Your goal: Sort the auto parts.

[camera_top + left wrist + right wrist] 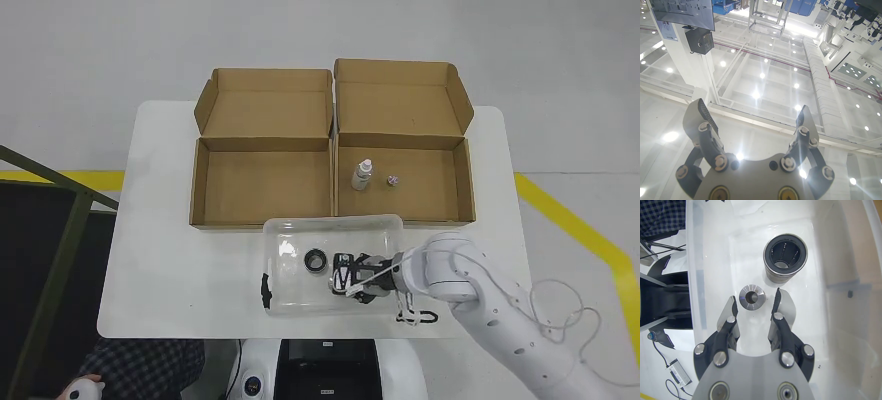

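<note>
1. The right gripper (755,296) is hanging low inside the bin, jaws parted a moderate way and gripping nothing. A small silver steel bushing with a tapered top and a centre bore (752,299) is sitting upright between the ribbed pads (734,306). It is close beside one pad, with a wider gap to the other.
2. To my eye, the gripper is needing a slight nudge to centre it, so both pads are meeting the bushing together and not pushing it across the floor of the bin.
3. I'd want the pads going lower too, biting on the straight wall below the taper. On the cone I reckon the bushing would squirt out.
4. A larger steel cylinder bearing with a black inner sleeve (785,256) is standing upright just beyond one fingertip, not touching it. Any drift that way is risking a knock.
5. The clear plastic bin (290,228) is walling all this in, so a straight lift over the rim looks safest.
6. Beyond the bin, two open brown cardboard boxes are lying side by side on the white counter (170,260). One (430,185) is holding a white bottle (361,175) and a tiny part (393,180), with the other (262,185) next to it. I cannot tell which one is meant for the bushing.
7. The left gripper (752,106) is pointing at the ceiling, jaws wide and holding nothing.
</note>
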